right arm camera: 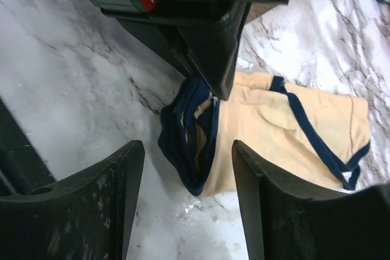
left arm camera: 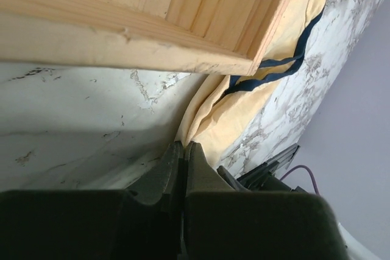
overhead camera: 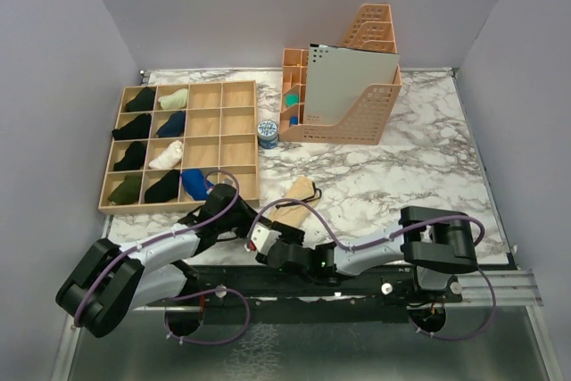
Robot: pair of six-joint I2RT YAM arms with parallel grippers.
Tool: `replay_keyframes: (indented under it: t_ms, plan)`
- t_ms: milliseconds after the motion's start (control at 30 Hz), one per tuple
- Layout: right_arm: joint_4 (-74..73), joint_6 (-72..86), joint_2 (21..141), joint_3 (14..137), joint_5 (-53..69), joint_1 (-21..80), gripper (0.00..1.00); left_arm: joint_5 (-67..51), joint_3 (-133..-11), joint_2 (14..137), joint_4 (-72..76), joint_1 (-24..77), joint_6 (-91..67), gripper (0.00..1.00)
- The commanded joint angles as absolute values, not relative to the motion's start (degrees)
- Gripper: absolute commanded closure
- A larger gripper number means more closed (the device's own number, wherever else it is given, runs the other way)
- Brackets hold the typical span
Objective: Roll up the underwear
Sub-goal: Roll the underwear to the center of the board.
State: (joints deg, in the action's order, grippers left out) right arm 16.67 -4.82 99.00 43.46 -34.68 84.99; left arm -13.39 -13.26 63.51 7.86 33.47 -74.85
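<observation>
The tan underwear (overhead camera: 301, 200) with navy trim lies flat on the marble table, just right of the wooden tray's near corner. My left gripper (overhead camera: 247, 223) is shut, and its tips (left arm camera: 183, 145) pinch the near edge of the underwear (left arm camera: 244, 111). In the right wrist view the underwear (right arm camera: 286, 132) has its navy waistband (right arm camera: 186, 141) bunched in a fold under the left arm's finger (right arm camera: 213, 53). My right gripper (overhead camera: 268, 236) is open and empty. It hangs just above the bunched waistband, and its gap (right arm camera: 187, 150) straddles it.
A wooden compartment tray (overhead camera: 234, 144) with rolled dark and pale garments stands at the left; its corner (left arm camera: 244, 41) overhangs the underwear in the left wrist view. An orange file holder (overhead camera: 352, 109) stands at the back. A blue tape roll (overhead camera: 267, 133) sits beside it.
</observation>
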Motion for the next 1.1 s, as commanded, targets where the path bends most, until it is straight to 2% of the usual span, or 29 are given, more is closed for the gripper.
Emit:
replay_keyframes:
  t_ms: [0,367,433,500,667,700,733,833,900,1067]
  plan:
    - [17.5,-8.8,101.2,44.1,-42.6,86.4,0.39,-10.8,-14.2,62.6,4.8,33.2,-76.7,1.00]
    - [23.8,-13.5,106.4,42.7,-48.6,87.5,0.57,-11.1,-15.4,63.4,4.2,33.2,-77.1,1.00]
    - [24.9,-14.1,106.9,42.7,-49.1,87.5,0.65,-11.1,-15.2,63.1,4.0,33.2,-77.1,1.00]
    - [24.2,-12.9,107.5,43.6,-49.8,87.5,0.80,-10.4,-14.6,62.4,3.8,33.2,-77.4,1.00]
    - [25.4,-9.7,106.5,42.4,-48.4,87.5,0.98,-9.0,-13.7,61.0,3.0,33.2,-77.3,1.00]
    - [25.5,-8.6,105.9,42.0,-47.3,87.4,0.99,-8.7,-13.5,60.6,2.8,33.2,-77.2,0.95]
    - [25.4,-7.5,105.0,41.5,-45.7,87.3,0.99,-8.4,-13.5,60.1,2.8,33.2,-76.9,0.85]
    - [25.3,-2.9,101.6,39.8,-37.9,85.7,1.00,-7.0,-13.4,58.1,1.4,33.2,-76.0,0.65]
    - [25.8,0.5,99.4,38.2,-32.2,83.7,1.00,-6.2,-13.3,56.6,0.4,33.1,-75.4,0.47]
    - [30.1,8.9,95.2,33.5,-12.4,76.1,0.99,-4.8,-14.0,52.7,-3.6,33.1,-72.8,0.18]
